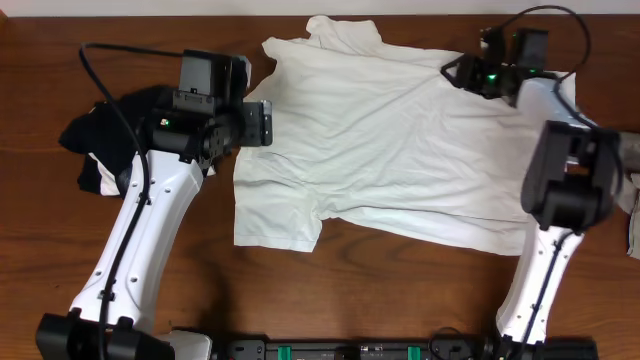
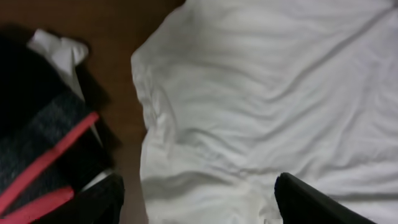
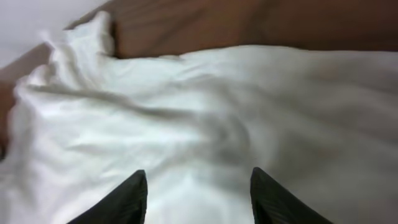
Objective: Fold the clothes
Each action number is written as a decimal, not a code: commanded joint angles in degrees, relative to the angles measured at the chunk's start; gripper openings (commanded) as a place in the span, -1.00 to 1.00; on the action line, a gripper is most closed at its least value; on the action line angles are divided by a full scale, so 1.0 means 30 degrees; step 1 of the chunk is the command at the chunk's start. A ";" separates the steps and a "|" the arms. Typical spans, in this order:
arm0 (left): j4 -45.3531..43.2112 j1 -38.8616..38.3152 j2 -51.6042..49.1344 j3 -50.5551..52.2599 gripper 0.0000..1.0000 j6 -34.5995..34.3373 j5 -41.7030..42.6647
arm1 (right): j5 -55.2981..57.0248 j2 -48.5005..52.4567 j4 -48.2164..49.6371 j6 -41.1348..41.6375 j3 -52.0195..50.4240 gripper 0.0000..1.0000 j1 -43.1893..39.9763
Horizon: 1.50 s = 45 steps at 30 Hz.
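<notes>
Stretching crosswise between my arms, the T-shirt (image 1: 400,140) lies flat: my left gripper (image 2: 199,185), released and empty, over its left edge; my right gripper (image 3: 199,177), likewise released, over its far right corner.

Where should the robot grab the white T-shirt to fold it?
Probably the sleeve sticking out at the near-left corner of the T-shirt, coming from the left. It lies flat with bare table around it, so the jaws of the left gripper could pinch its edge.
</notes>
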<state>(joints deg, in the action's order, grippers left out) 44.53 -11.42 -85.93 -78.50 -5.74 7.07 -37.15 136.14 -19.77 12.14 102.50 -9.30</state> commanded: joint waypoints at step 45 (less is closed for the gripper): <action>-0.3264 0.0801 -0.2812 1.2131 -0.13 -0.5676 -0.1858 | 0.5821 -1.7872 -1.9708 -0.2215 -0.5982 0.29 -0.0787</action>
<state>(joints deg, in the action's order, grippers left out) 33.23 -9.17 -90.67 -43.31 -23.16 2.37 -19.68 82.46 -79.05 6.44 86.15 -12.62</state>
